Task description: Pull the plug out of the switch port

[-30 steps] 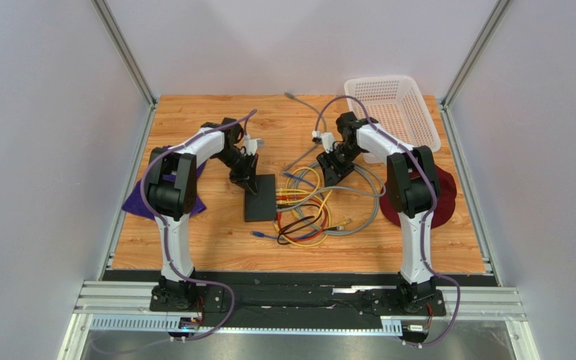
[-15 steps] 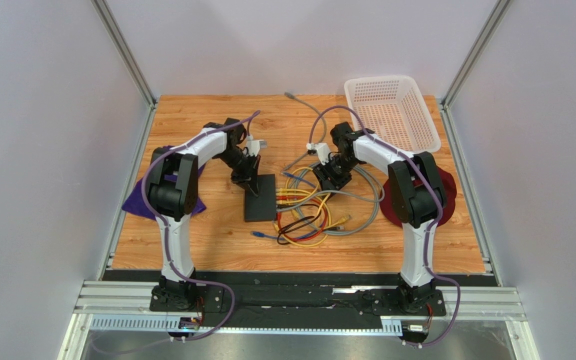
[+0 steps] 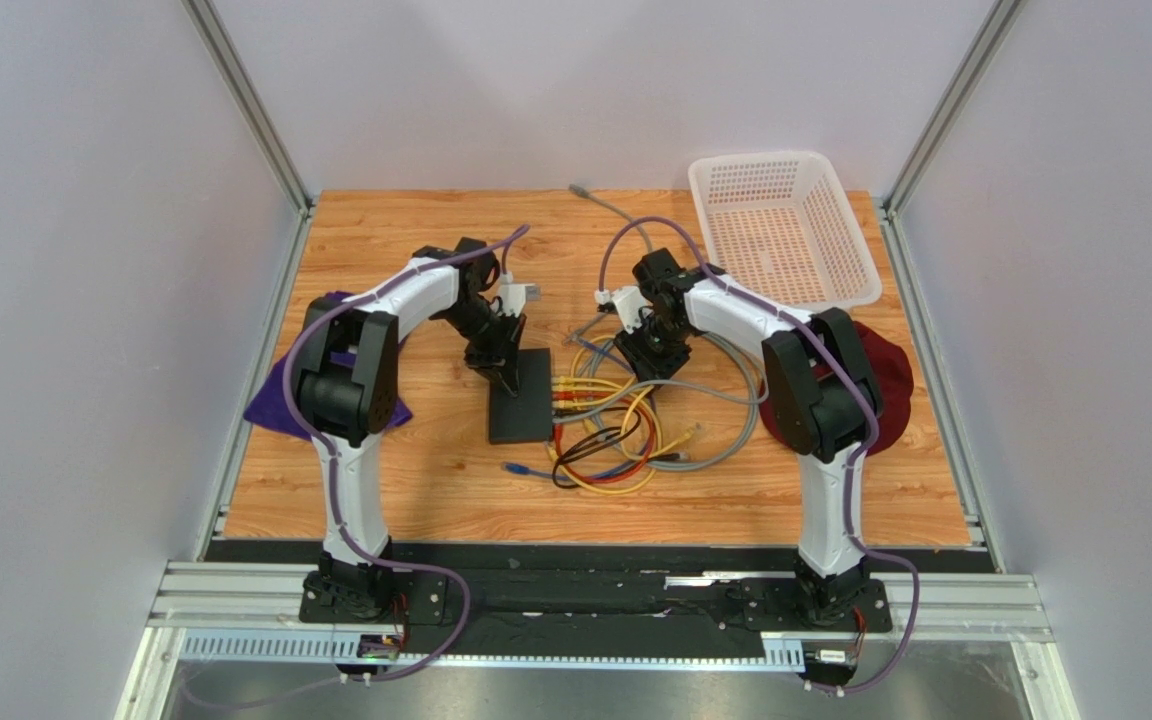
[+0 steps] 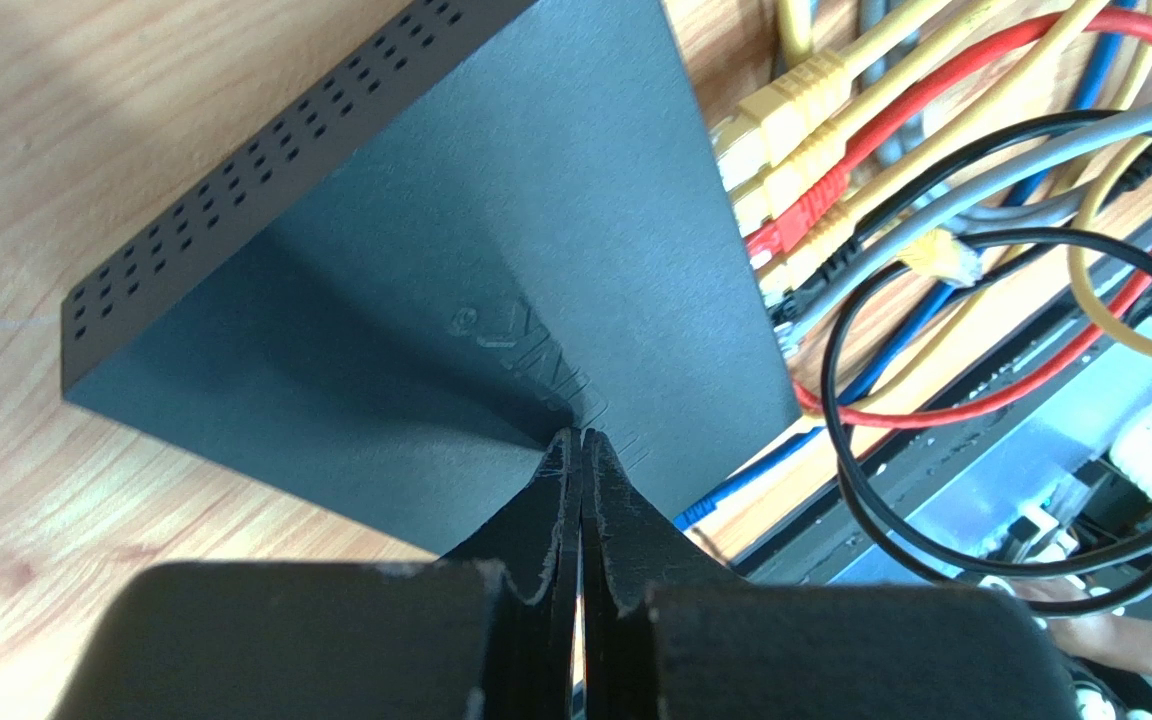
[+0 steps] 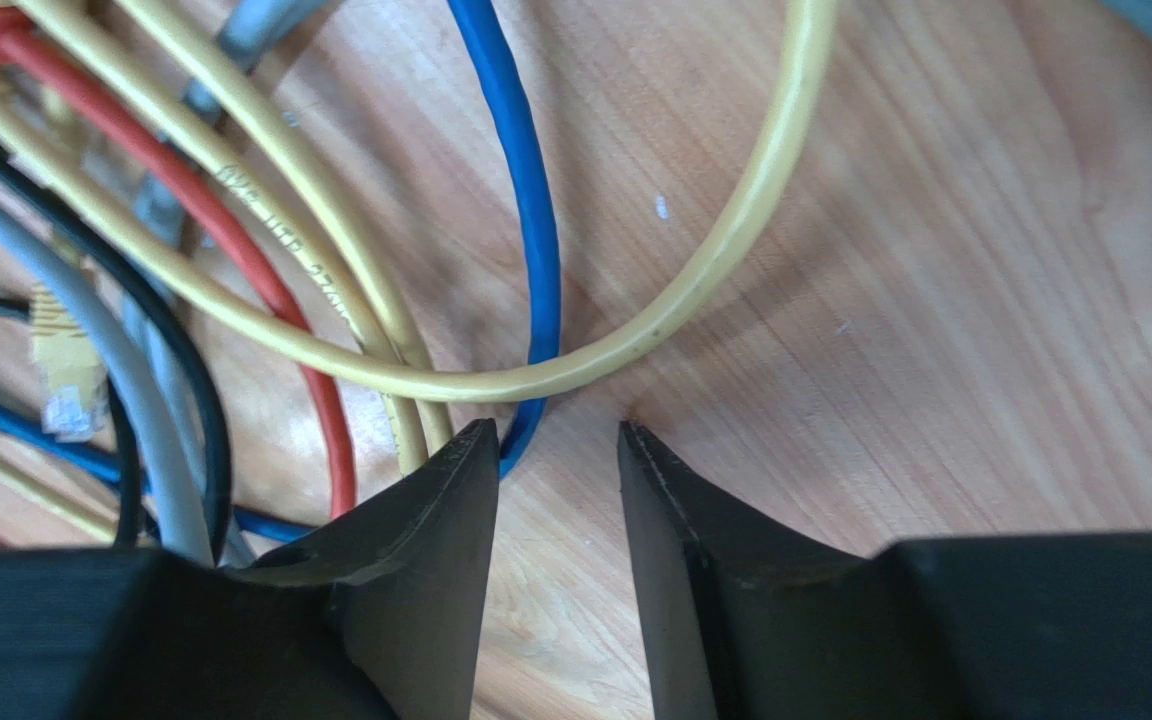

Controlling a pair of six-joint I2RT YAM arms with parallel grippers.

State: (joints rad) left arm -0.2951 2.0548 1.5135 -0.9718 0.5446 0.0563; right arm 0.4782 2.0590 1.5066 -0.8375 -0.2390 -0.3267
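Centre frame: left gripper (image 4: 582, 453), shut, pins the flat matte black switch (image 4: 432, 255) — right gripper (image 5: 555, 446), parted and empty, should grip a cable squarely.

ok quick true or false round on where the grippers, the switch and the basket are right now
1. The left gripper is shut, its tips on top of the switch. True.
2. The right gripper is clamped on the switch. False: its jaws stand apart over the blue cable and a yellow cable, gripping nothing.
3. Yellow plugs and a red plug sit along the switch's socket edge. True.
4. The white basket stands on the left side of the table. False: it stands at the far right, beyond the right gripper.
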